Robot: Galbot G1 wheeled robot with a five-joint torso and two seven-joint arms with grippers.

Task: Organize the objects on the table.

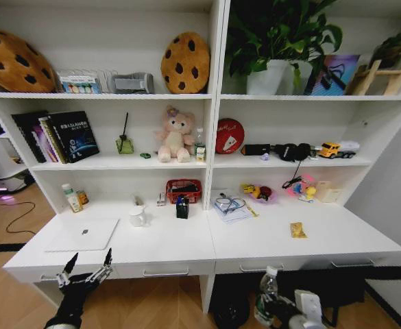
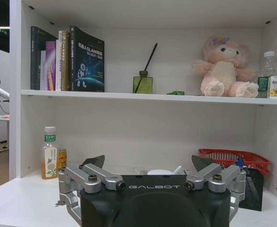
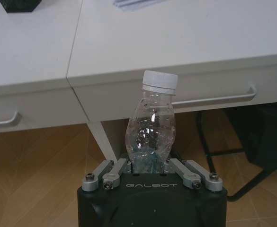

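The white table (image 1: 269, 240) carries a slim silver laptop (image 1: 83, 234) at its left, a white mug (image 1: 138, 216), a black pen holder (image 1: 182, 208), papers (image 1: 231, 211) and a small yellow item (image 1: 297, 229). A tea bottle (image 2: 49, 153) and a short can (image 2: 61, 159) stand in the left corner. On the shelf above lies a tiny green toy car (image 2: 176, 92). My left gripper (image 1: 87, 264) hangs open higher than the table's front edge, in front of the laptop; its jaws (image 2: 148, 163) hold nothing. My right gripper (image 3: 150, 165) is low before the drawers, shut on a clear plastic bottle (image 3: 151, 125).
A red basket (image 1: 184, 190) and a pink bowl of toys (image 1: 258, 194) stand at the back of the table. Books (image 1: 63, 136), a pink plush bear (image 1: 175, 135) and a reed diffuser (image 2: 142, 83) are on the shelf above. Drawer handles (image 3: 214, 97) face me.
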